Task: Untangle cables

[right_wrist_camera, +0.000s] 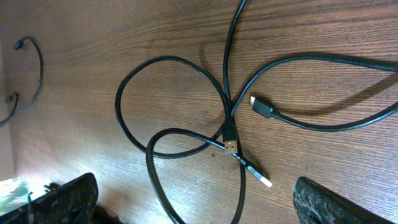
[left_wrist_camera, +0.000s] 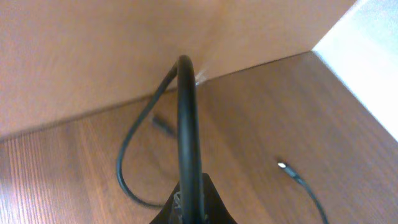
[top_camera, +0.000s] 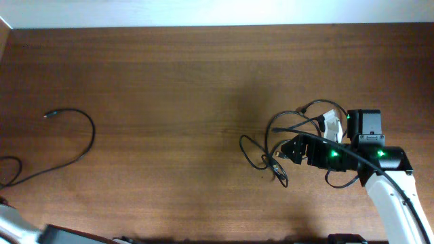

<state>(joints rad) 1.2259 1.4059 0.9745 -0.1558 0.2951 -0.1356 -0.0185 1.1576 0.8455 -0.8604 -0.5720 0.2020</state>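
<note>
The tangled cables (right_wrist_camera: 227,134) are lying on the table (top_camera: 169,81) right under the right pincer (right_wrist_camera: 199,202), whose fingers are standing wide apart. The knot is sitting between them. The left pincer (left_wrist_camera: 191,208), far off, is squeezing together on a loose cable (left_wrist_camera: 186,124).

This looks like a robotics lab bench: a bare wood-grain table (top_camera: 169,81), a plain white wall (top_camera: 203,12) along the table's far edge, and a white robot arm (top_camera: 397,200) with green lights above the table's right side.
</note>
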